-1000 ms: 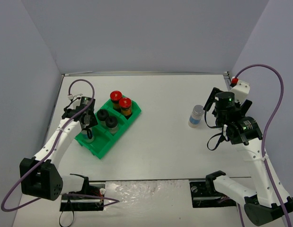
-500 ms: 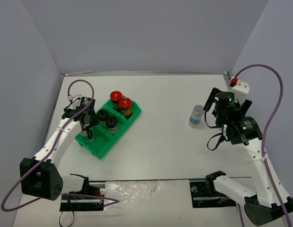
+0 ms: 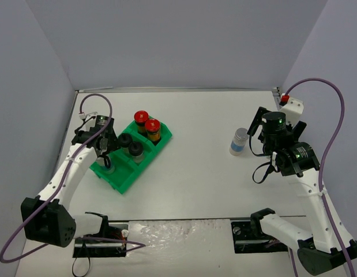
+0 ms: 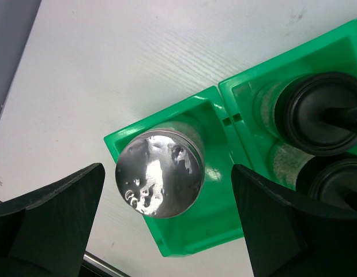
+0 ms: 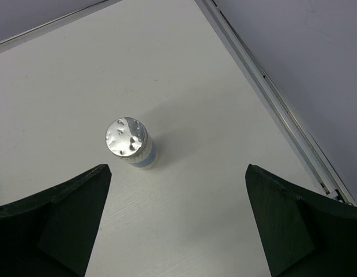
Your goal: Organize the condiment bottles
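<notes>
Left gripper [image 4: 166, 182] was spread wide, gripping nothing. A silver-capped jar [image 4: 159, 173] stood upright straight under it, centred between the two fingers [image 4: 51, 222], with a clear gap to each. That jar was in the end compartment of the green tray [image 4: 166, 249]. Off the gripper's right finger, the next compartment held both black-capped jars [image 4: 322, 112] side by side, and whether they touched each other could not be made out. Further out the same way, past the black pair, the two red-capped jars [image 3: 141, 118] shared the last compartment, seen in the top view only.

Right gripper [image 5: 178, 173] was also spread wide and empty. The second silver-capped jar [image 5: 128, 139] stood upright on the table [image 5: 195, 86] ahead of the fingers, left of the gripper's centreline and well clear of both fingertips. A blue label band showed just under its cap. In the top view this jar stood alone just beside the right gripper, well apart from the tray.
</notes>
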